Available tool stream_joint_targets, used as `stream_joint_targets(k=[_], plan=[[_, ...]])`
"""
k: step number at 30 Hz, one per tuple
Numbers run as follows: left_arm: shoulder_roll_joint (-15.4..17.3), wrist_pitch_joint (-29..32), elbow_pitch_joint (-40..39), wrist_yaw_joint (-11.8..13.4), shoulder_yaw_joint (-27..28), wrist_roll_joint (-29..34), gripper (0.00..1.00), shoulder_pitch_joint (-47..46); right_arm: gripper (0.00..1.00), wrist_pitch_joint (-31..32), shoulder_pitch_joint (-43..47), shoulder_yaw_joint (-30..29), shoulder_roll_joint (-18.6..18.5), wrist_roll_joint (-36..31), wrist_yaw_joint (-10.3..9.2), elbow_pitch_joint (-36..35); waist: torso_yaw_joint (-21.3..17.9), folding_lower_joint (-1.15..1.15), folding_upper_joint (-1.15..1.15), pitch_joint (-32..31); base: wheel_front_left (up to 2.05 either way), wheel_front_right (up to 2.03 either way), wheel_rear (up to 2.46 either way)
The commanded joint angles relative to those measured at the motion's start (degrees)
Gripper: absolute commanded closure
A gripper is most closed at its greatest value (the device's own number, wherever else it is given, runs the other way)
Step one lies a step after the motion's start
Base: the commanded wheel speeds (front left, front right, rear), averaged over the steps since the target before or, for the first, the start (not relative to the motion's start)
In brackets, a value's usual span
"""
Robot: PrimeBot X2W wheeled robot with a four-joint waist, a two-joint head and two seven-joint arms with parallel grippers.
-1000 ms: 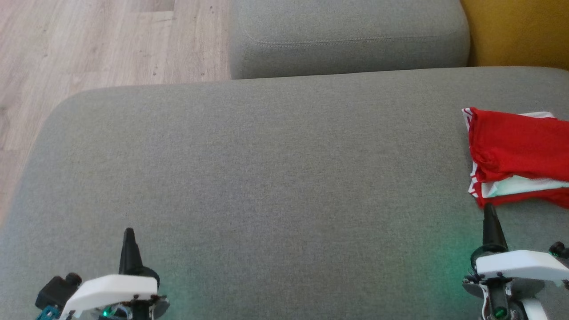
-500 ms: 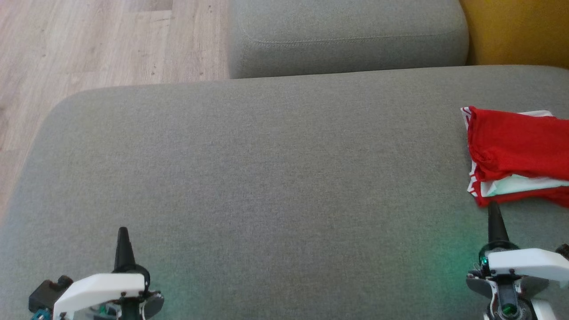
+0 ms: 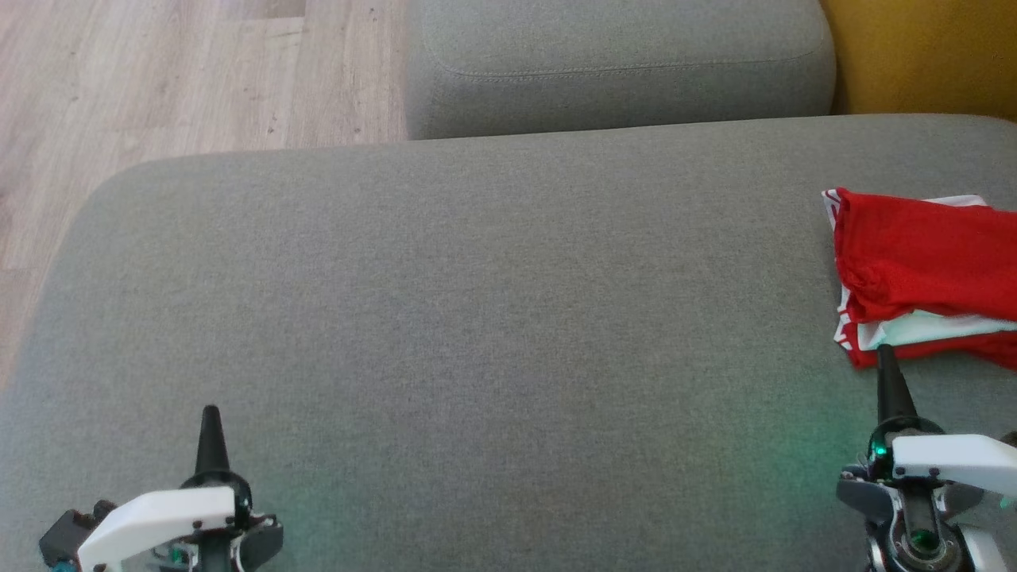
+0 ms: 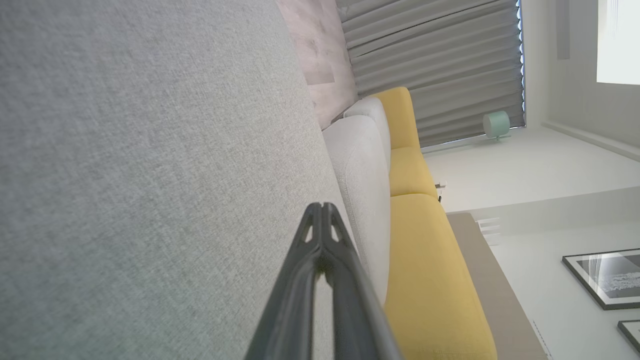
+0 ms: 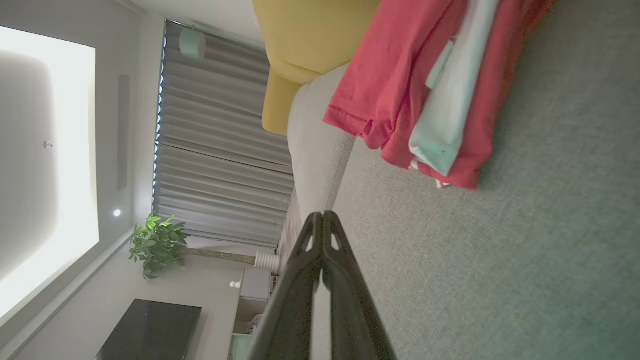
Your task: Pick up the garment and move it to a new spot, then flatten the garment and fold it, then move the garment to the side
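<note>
The garment (image 3: 922,266) is red with white trim, folded into a stack at the right edge of the grey sofa seat (image 3: 493,302); the right wrist view shows the garment (image 5: 425,85) with its white layer between red ones. My right gripper (image 3: 883,356) is shut and empty, its tip just in front of the garment's near edge, and in its own wrist view the right gripper (image 5: 322,216) has its fingers pressed together. My left gripper (image 3: 210,415) is shut and empty over bare seat at the lower left; the left gripper (image 4: 322,207) has its fingers together.
A grey cushion (image 3: 620,63) lies behind the seat, with a yellow cushion (image 3: 929,56) at the back right. Wooden floor (image 3: 159,79) lies beyond the seat's rounded left edge. The seat's wide middle is bare fabric.
The right gripper has moved a little toward the top of the head view, the left one drifting left. The garment has not moved.
</note>
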Motion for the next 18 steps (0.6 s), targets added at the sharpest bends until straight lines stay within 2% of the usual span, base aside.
stream_joint_targets(k=[1, 18], plan=[[0.26, 0.47, -2.20, -0.57, 1.83, -1.32, 1.00, -3.45, 1.00, 0.39, -2.74, 0.65, -0.33, 1.77, -0.08, -2.30, -0.02, 0.00, 0.00, 0.01, 0.00, 0.00, 0.00], [0.31, 3.28, -3.07, -1.38, 3.96, -10.48, 1.00, -3.87, 1.00, 3.18, -2.99, 0.05, -0.38, 13.10, -0.09, -3.65, -0.26, 0.00, 0.00, 0.18, 0.00, 0.00, 0.00]])
